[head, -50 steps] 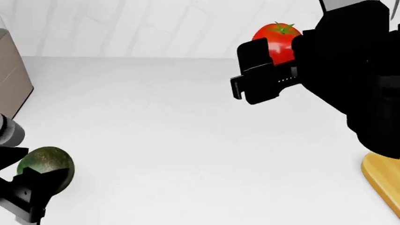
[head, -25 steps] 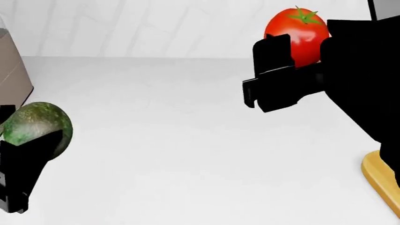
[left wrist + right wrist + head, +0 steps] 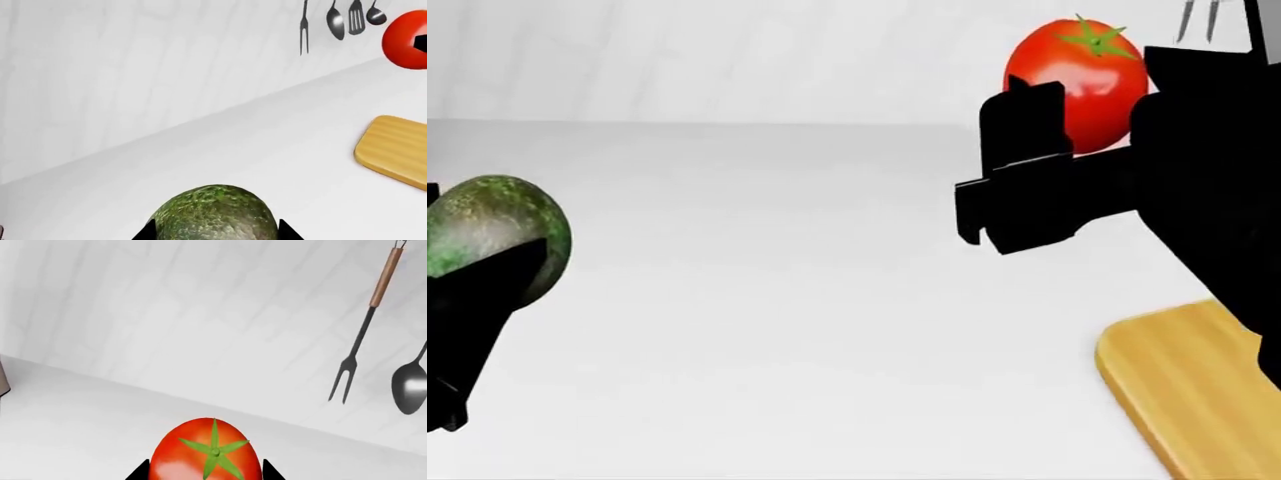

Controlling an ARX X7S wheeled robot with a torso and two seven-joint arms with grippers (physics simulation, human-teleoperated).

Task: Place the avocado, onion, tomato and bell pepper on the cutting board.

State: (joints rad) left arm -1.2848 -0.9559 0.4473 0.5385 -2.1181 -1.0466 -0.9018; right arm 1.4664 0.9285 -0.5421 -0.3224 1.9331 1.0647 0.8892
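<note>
Far left of the cutting board (image 3: 1188,385), the left gripper (image 3: 481,290) holds the avocado (image 3: 487,240) clamped above the white tabletop (image 3: 774,330). Nearer the board, up and to its left, the right gripper (image 3: 1081,110) grips the tomato (image 3: 1081,75) aloft.

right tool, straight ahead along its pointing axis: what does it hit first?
Likely the white back wall. The right tool, gripping the glossy red tomato, points past the counter edge; the hanging fork sits off to one side. Depth is unclear.
</note>
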